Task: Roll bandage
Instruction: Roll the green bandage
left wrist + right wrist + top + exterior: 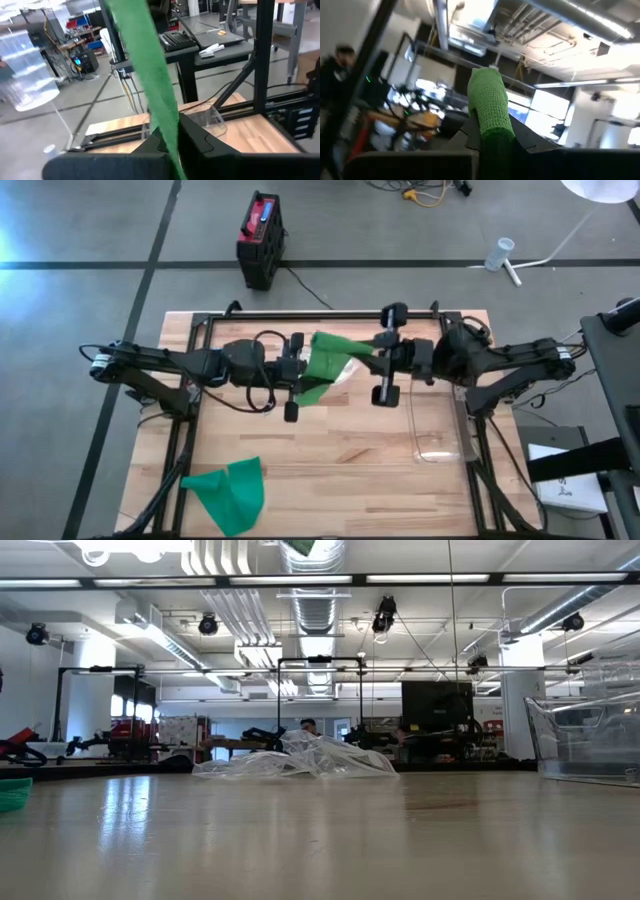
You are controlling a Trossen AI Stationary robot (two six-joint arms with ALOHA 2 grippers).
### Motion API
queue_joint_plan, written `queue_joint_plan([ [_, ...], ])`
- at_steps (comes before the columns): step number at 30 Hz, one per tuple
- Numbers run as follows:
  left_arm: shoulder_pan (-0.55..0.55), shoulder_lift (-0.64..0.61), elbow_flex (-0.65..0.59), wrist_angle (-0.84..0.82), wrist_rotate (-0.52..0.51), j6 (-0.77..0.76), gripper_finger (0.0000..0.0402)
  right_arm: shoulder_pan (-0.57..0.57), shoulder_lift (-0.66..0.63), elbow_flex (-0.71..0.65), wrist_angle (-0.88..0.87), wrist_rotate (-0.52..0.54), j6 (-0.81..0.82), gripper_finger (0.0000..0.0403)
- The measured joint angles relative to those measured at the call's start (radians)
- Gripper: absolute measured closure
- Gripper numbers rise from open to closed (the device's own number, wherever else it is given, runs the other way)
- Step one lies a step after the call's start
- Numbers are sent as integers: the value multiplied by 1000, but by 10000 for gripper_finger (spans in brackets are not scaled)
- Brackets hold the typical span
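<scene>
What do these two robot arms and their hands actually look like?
Both arms are dark, nearly black, built from slim jointed segments with black cables looping alongside. The left arm and right arm each show a small pale fitting near the outer joint. The left hand and right hand each carry two blocky, angular black fingers on a crossbar.

Grey concrete floor [80, 240] around the wooden table [330, 450], crossed by dark seam lines. Beyond the table's far edge we note a red-and-black box [261, 238] with a cable trailing off. Past the table, at level height: an open hall, long ceiling light strips [300, 580], silver ducts [315, 555], a dark screen [435, 705].
</scene>
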Motion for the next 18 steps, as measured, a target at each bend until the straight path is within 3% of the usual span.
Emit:
queue_joint_plan([
  [9, 0, -70, 0, -13, 0, 52, 384, 2, 5, 1, -165, 88, -334, 374],
  [18, 0, -119, 12, -20, 0, -45, 273, 3, 8, -6, -171, 78, -700, 374],
])
